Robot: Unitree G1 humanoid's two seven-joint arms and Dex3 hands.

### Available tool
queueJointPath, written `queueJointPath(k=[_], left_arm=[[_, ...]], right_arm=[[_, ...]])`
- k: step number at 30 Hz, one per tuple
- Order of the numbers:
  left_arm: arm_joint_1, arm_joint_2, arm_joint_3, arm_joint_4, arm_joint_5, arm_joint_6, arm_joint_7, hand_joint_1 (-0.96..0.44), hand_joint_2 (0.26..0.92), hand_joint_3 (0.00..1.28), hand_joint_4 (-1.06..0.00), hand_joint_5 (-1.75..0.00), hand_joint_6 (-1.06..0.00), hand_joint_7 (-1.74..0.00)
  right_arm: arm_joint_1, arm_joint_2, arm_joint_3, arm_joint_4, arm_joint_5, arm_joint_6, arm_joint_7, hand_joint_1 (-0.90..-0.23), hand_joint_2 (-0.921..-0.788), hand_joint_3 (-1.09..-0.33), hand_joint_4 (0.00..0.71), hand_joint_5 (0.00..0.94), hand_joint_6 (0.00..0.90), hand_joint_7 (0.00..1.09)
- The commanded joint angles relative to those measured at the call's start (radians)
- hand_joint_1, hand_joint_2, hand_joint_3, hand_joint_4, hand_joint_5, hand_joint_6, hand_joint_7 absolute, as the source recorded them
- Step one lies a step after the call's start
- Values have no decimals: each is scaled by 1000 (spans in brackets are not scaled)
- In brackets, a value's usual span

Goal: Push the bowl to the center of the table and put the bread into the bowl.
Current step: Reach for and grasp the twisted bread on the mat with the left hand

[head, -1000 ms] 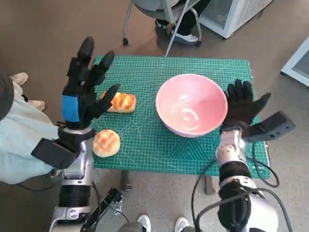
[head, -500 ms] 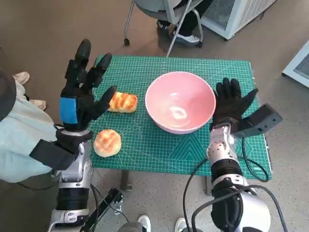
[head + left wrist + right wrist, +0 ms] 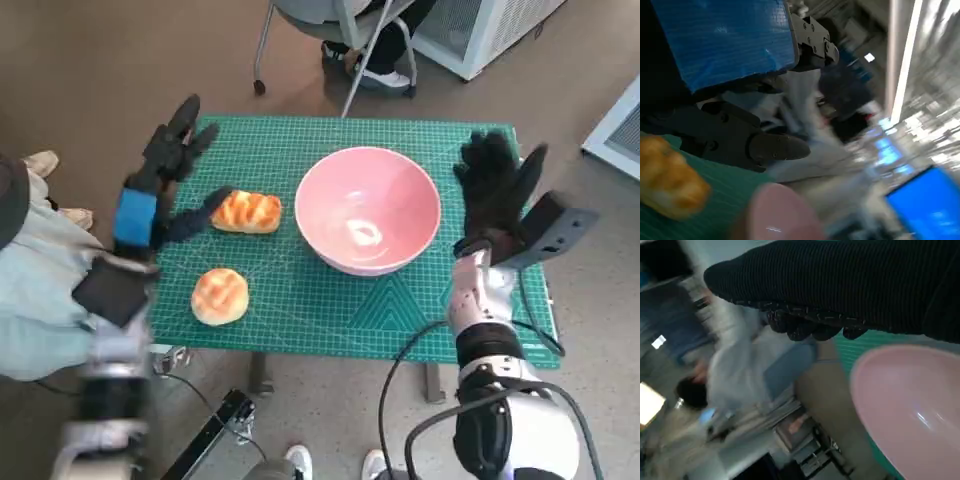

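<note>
Pink bowl [image 3: 367,222] sits mid-tabletop [image 3: 300,150]; both hands, left hand [image 3: 160,185] and right hand [image 3: 497,190], hover empty, fingers apart.

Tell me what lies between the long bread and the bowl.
Nothing: in the head view only bare green mat separates the long bread from the bowl.
</note>
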Motion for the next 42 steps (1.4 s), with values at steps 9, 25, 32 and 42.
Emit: queueJointPath(k=[9, 25, 32, 42], left_arm=[[-296, 121, -177, 304, 221, 16, -31, -421, 920, 65, -301, 0, -270, -71], [-549, 73, -396, 613, 394, 156, -135, -280, 831, 1, -253, 0, -321, -67], [-603, 36, -482, 700, 461, 190, -164, -187, 797, 0, -231, 0, -334, -54], [-656, -33, -580, 773, 542, 327, -225, -161, 785, 0, -154, 0, -315, -28]], right_arm=[[50, -35, 147, -144, -34, -340, 344, -650, -921, -797, 391, 9, 105, 760], [177, -60, 270, -425, -22, -448, 424, -713, -921, -810, 357, 0, 0, 895], [213, -72, 292, -501, 3, -436, 431, -701, -921, -807, 349, 0, -1, 909], [242, -85, 303, -554, 11, -445, 417, -700, -921, -804, 350, 1, -1, 914]])
